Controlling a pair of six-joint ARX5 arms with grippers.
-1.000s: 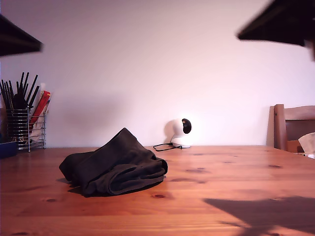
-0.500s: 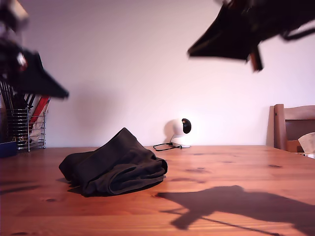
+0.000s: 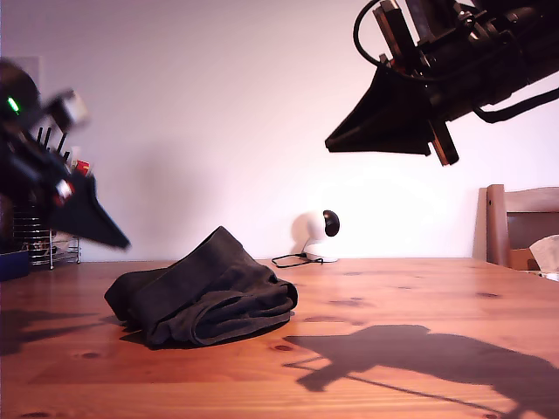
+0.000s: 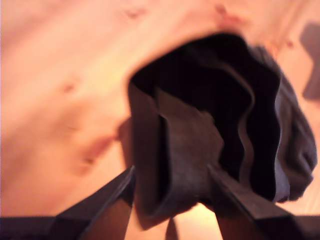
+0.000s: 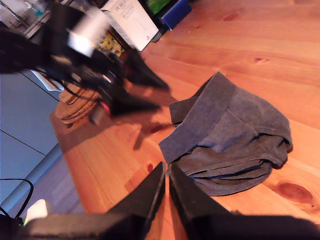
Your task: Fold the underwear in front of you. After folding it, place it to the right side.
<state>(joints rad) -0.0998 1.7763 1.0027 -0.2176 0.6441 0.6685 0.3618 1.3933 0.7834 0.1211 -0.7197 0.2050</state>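
The underwear lies in a crumpled dark heap on the wooden table, left of centre in the exterior view. My first gripper, blurred, hangs low at the exterior view's left, just beside the heap and not touching it. Its wrist view shows the fabric close beyond two spread fingers, so my first gripper is open and empty. My second gripper is high in the exterior view's upper right. Seen from its wrist, my second gripper is shut and well above the underwear.
A wire rack of utensils stands at the exterior view's far left. A small white round device with a black cable sits at the table's back. A wooden chair is at the exterior view's right. A white box and woven mats lie beyond the first arm.
Both arms have swung into view: the first came down at the exterior view's left toward the heap, the second moved in from the upper right. The underwear has not moved.
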